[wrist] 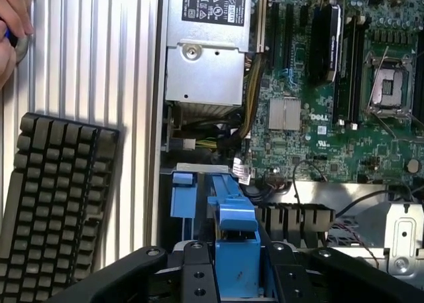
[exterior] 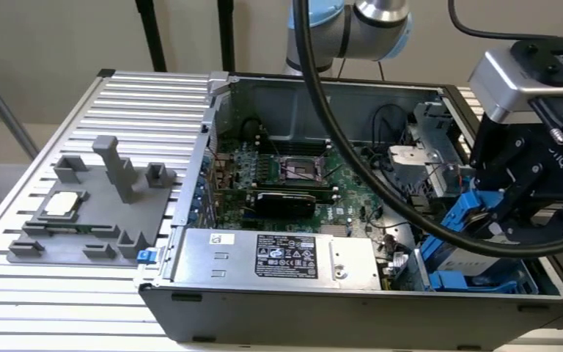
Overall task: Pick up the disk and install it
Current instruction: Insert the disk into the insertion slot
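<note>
Gripper (wrist: 236, 268): fingers closed on blue carrier of disk (wrist: 233, 218). Disk held edge-on inside computer case (exterior: 311, 317), at exterior view's right end, near power supply (exterior: 213, 257).

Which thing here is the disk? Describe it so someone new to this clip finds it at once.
Find the open computer case and go to its end at the exterior view's right, beside the motherboard. The disk sits there in a bright blue carrier, gripped by the black gripper; the other blue carrier lies lower in the case, untouched.
</note>
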